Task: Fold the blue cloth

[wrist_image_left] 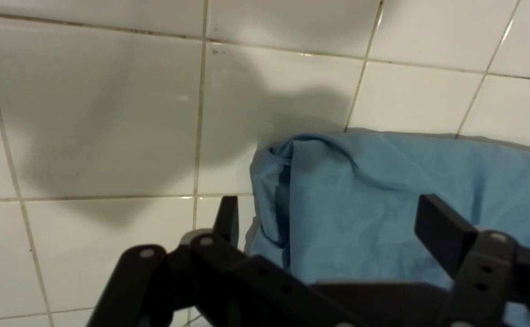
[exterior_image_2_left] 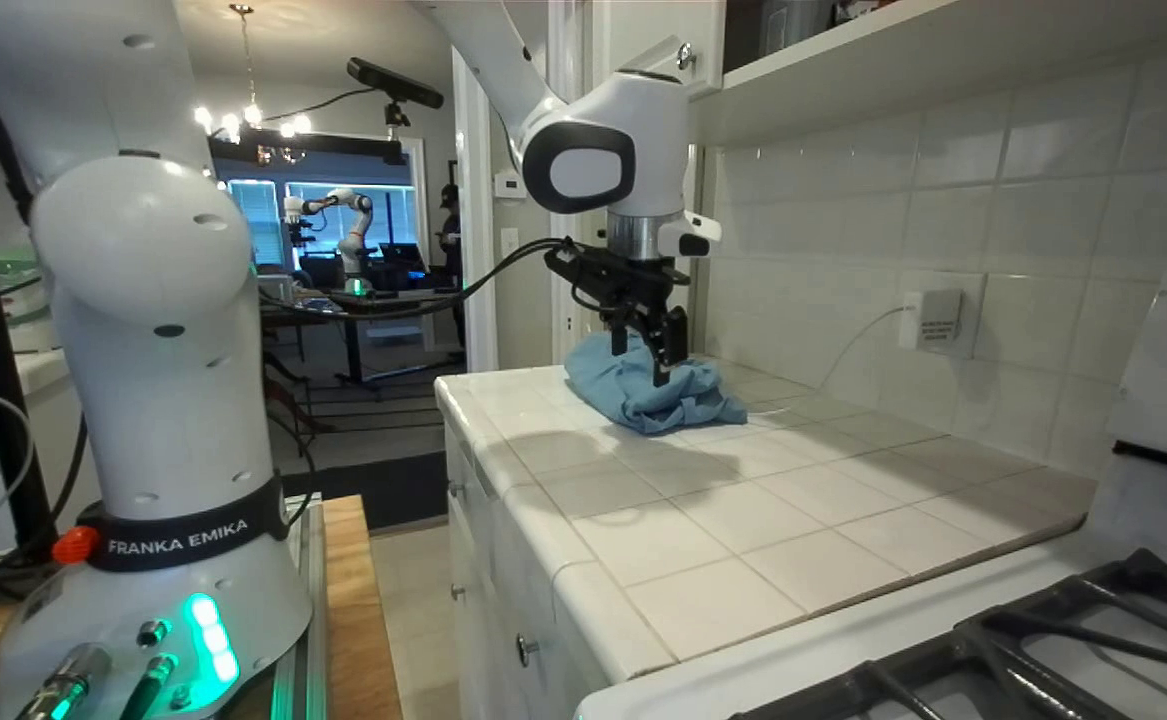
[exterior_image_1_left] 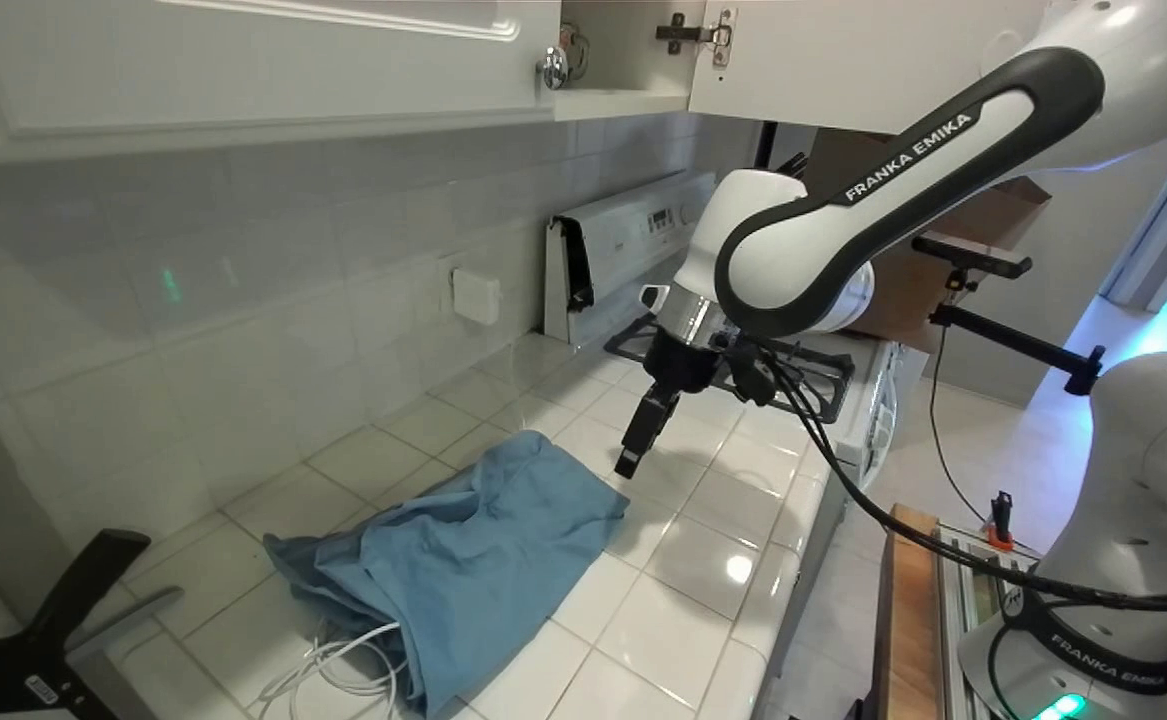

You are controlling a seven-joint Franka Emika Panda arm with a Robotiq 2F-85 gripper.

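The blue cloth (exterior_image_1_left: 503, 570) lies on the white tiled counter (exterior_image_1_left: 678, 620), rumpled, with layers bunched toward the wall side. It also shows in an exterior view (exterior_image_2_left: 633, 400) as a low heap. In the wrist view the cloth (wrist_image_left: 360, 218) spreads over the lower right, with a turned-over edge and a dark fold along its left side. My gripper (exterior_image_1_left: 628, 465) is above the counter beside the cloth's stove-side end. Its fingers (wrist_image_left: 328, 222) are wide apart and empty in the wrist view. They appear raised above the cloth, not touching it. The cloth's underside is hidden.
A white cable (exterior_image_1_left: 333, 665) lies coiled against the cloth. A black-handled tool (exterior_image_1_left: 53, 630) stands at the counter's end opposite the stove. A white box (exterior_image_1_left: 476, 297) is on the tiled wall. Cabinets (exterior_image_1_left: 273, 70) hang above. The stove (exterior_image_2_left: 993, 650) adjoins the counter.
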